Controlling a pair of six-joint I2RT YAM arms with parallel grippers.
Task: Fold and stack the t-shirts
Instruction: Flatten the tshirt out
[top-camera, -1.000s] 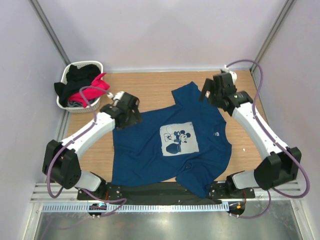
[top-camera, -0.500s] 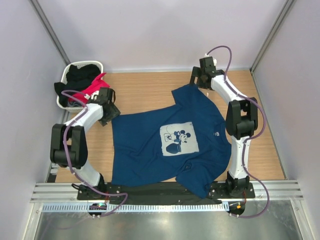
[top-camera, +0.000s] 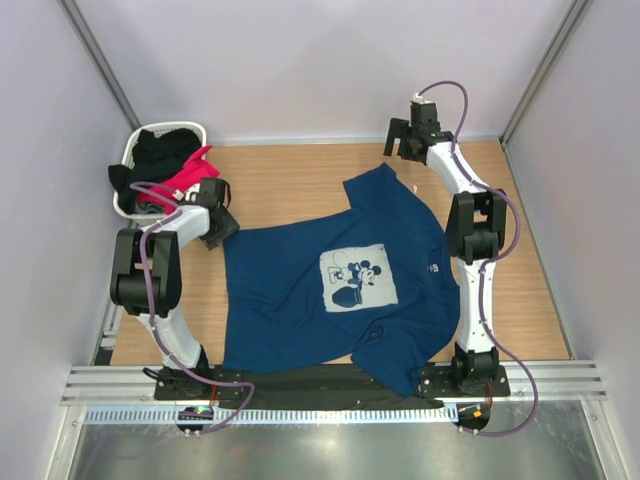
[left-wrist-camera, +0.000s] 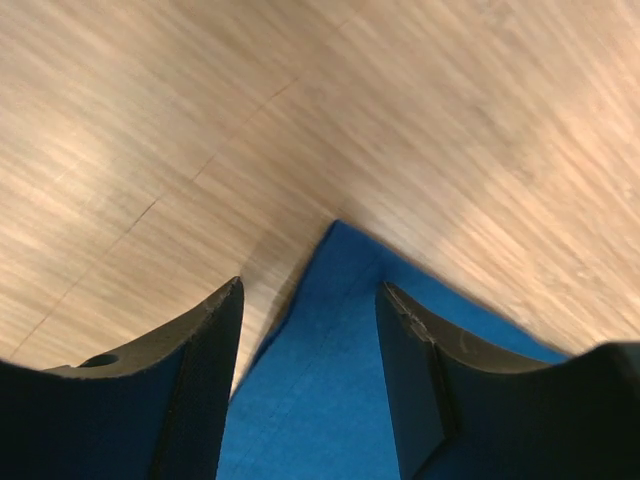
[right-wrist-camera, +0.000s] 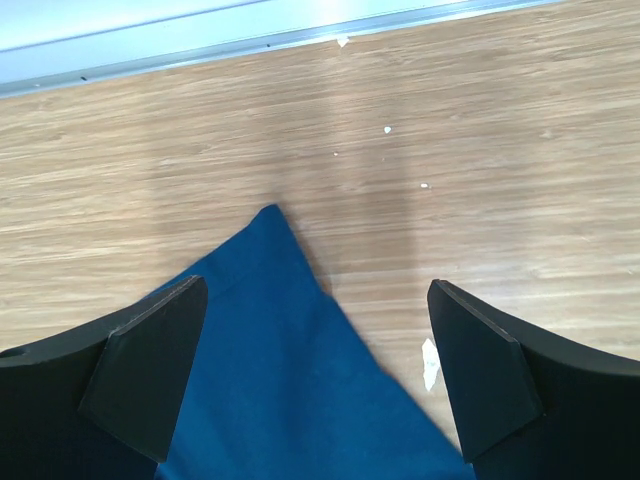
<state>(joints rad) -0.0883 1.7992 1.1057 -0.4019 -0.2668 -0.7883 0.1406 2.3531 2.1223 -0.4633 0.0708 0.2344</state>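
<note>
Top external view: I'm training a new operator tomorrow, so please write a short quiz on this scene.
1. True or false: the right gripper stands open over a corner of the navy blue fabric t-shirt.
2. The small white woven basket sits at the wooden table's: A far-left corner, B far-right corner, C near edge.
3. Which colours are the clothes in it?
Key: 1 true; 2 A; 3 black and pink.

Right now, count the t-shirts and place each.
3: navy t-shirt flat on the table; pink t-shirt and black t-shirt bunched in the basket, where more may be hidden.
</note>
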